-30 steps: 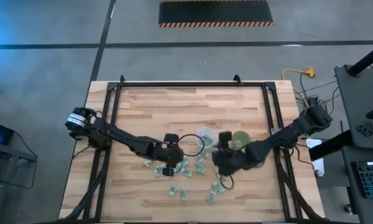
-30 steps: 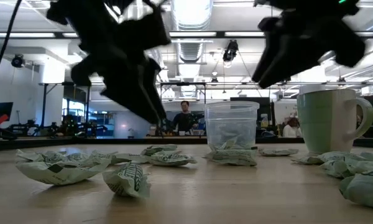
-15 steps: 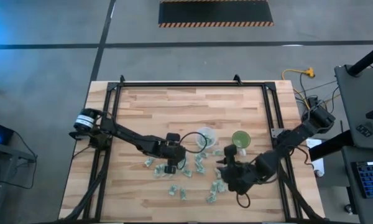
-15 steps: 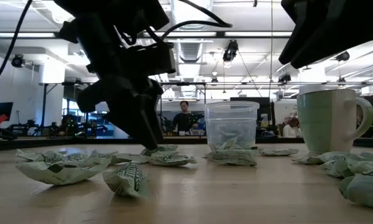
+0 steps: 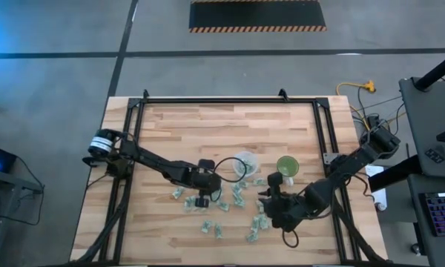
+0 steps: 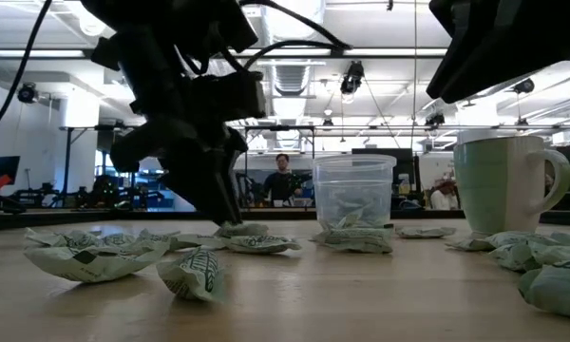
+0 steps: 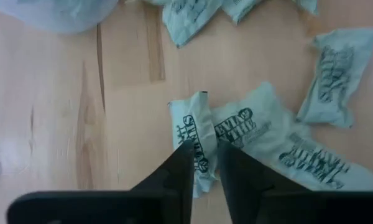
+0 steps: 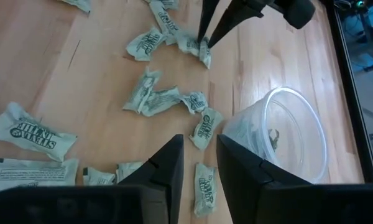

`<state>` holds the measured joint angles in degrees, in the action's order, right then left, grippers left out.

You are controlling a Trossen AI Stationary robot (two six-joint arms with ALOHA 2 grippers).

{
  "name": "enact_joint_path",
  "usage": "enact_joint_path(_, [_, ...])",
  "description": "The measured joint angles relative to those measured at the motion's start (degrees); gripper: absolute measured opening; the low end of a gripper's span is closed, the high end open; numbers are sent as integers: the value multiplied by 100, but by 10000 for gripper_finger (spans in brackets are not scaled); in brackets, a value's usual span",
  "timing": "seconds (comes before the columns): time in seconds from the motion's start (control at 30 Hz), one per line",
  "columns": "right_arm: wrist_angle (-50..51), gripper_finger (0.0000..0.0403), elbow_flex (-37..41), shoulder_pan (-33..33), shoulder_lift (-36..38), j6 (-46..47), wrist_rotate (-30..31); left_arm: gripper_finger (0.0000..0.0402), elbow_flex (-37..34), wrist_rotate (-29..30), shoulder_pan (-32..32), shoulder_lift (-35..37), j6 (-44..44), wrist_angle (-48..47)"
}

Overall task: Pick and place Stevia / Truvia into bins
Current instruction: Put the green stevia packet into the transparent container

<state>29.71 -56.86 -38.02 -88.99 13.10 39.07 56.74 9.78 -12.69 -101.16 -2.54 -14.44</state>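
Many sachets litter the desk's lower centre; left end effector pinches one, right end effector hangs part-open, empty; clear cup barely filled.

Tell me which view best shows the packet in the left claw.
The left wrist view: the left claw pinches a Stevia packet, print readable. The right wrist view shows it small and far; the low view shows it mostly hidden; the high view, a speck.

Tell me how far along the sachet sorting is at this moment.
Done: a few sachets lie inside the clear plastic cup. In hand: the left end effector is pinching one pale green paper sachet on the wooden table. The right end effector hovers empty. Left: many sachets remain scattered; the green cup's contents can't be seen.
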Motion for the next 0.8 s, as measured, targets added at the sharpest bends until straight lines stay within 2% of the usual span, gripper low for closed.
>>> enact_joint_path(0.1, [0,79,0,0,0,0,-1,35,-54,2,0,0,-2,45])
enact_joint_path(0.3, [-4,70,0,0,0,-1,0,31,-145,19,30,0,-2,55])
enact_joint_path(0.57, [-1,72,0,0,0,-9,0,3,-77,359,33,205,187,16])
enact_joint_path(0.67, [2,76,-1,0,0,-22,-1,4,-64,474,33,380,194,38])
enact_joint_path(0.8, [2,80,-2,0,0,-72,0,5,-60,930,33,574,445,393])
